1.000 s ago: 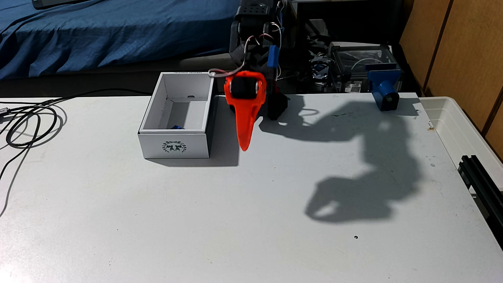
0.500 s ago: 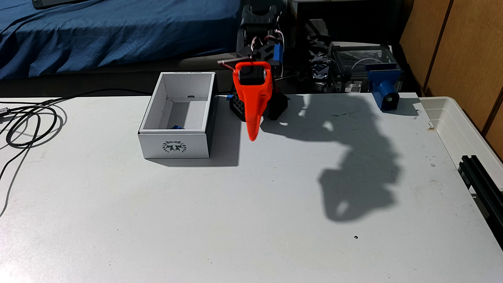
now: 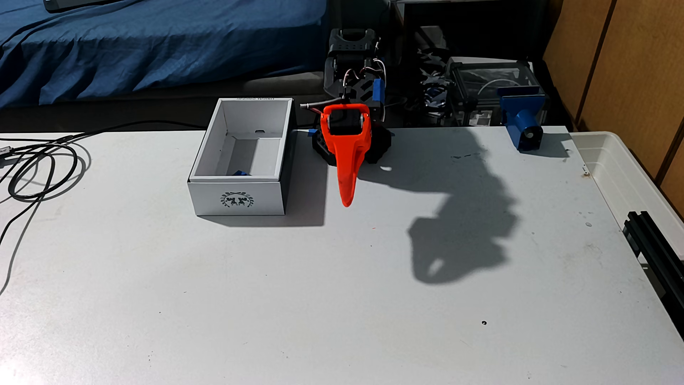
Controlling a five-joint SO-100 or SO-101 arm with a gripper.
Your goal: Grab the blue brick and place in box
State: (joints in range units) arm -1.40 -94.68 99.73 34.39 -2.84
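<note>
From the fixed view, I see the blue brick already lying inside the white box, tucked against its near wall. My orange gripper hangs just beside the box's right side, clear of it, fingers drawn together with nothing between them. I judge the placing done, so the step in hand is a clean retreat: I would fold back toward the base, keeping away from the box wall.

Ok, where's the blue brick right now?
In the fixed view, the blue brick lies inside the box, against its near wall, left of the gripper.
</note>
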